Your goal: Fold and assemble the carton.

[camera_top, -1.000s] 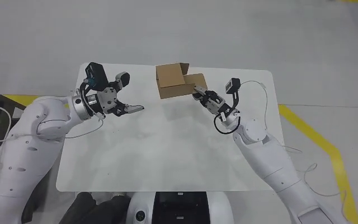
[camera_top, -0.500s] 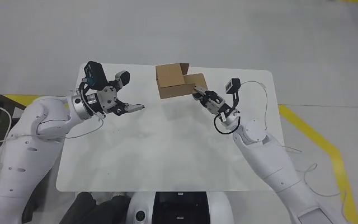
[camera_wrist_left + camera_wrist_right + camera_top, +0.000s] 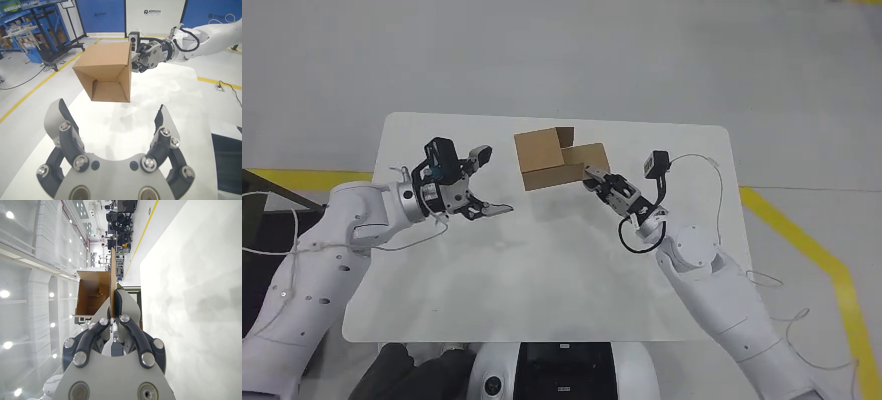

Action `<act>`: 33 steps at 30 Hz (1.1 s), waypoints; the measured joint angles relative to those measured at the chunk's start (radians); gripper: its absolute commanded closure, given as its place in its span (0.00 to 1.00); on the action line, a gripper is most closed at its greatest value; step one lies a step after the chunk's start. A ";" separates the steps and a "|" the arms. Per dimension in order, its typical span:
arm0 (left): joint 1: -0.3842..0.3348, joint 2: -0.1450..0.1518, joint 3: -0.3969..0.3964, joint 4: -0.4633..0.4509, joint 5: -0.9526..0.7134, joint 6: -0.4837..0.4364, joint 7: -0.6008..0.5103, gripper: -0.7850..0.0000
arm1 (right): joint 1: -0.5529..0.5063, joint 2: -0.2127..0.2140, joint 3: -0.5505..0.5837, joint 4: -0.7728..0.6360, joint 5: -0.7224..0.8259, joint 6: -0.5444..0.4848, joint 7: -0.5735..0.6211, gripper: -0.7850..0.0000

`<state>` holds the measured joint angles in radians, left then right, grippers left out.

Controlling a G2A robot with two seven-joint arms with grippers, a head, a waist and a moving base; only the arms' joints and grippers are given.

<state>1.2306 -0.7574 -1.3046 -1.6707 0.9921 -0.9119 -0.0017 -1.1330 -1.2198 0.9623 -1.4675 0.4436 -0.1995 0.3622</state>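
A brown cardboard carton (image 3: 554, 159) hangs above the far middle of the white table (image 3: 542, 280), its open end turned toward my left arm. My right gripper (image 3: 591, 177) is shut on one of the carton's side flaps (image 3: 112, 283); the flap sits pinched between its two fingers (image 3: 121, 302). The carton (image 3: 105, 73) shows its hollow inside in the left wrist view, with the right gripper (image 3: 135, 62) behind it. My left gripper (image 3: 487, 183) is open, left of the carton and apart from it, with nothing between its fingertips (image 3: 62, 106).
The white table ends in a far edge (image 3: 542, 115) just behind the carton. Bare tabletop lies between the two arms and toward the front edge (image 3: 542, 338). A black cable (image 3: 712, 175) loops from the right wrist.
My left gripper has moved right, toward the carton. The right gripper has shifted the carton slightly left and turned it a little.
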 measured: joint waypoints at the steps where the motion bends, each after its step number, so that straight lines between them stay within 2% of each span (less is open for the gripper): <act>1: -0.012 -0.003 0.015 0.011 -0.013 -0.009 -0.010 0.00 | -0.007 0.000 0.002 -0.008 -0.008 -0.002 -0.003 1.00; 6: -0.076 -0.021 0.078 0.043 -0.039 -0.009 -0.043 0.00 | -0.047 0.001 0.012 -0.040 -0.040 -0.004 -0.013 1.00; 13: -0.109 -0.040 0.122 0.070 0.013 0.019 0.005 0.00 | -0.094 0.002 0.034 -0.094 -0.056 -0.001 -0.030 1.00; 33: -0.177 -0.069 0.191 0.163 -0.104 -0.090 -0.082 0.00 | -0.105 -0.014 0.047 -0.103 -0.072 0.000 -0.011 1.00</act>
<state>1.0533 -0.8268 -1.1133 -1.5077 0.8884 -1.0019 -0.0834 -1.2380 -1.2335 1.0091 -1.5705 0.3717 -0.1991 0.3516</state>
